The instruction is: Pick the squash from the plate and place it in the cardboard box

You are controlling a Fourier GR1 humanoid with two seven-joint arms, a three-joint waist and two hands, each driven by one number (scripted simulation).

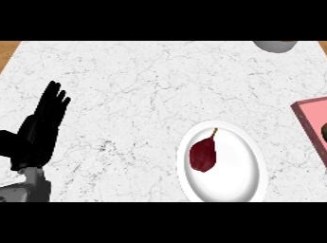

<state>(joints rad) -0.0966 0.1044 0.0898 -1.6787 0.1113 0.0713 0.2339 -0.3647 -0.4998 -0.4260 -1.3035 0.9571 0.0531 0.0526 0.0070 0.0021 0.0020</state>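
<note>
Squash [204, 154] on plate [246, 182], R of left hand [43, 124]

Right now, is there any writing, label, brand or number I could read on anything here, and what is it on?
None: no word, number or sign can be read in the head view.
The white plate is plain, and so is the dark red squash on it.
The pink box at the right edge shows no print.
The marble counter bears only grey veining.
The black left hand carries no marking.
</note>
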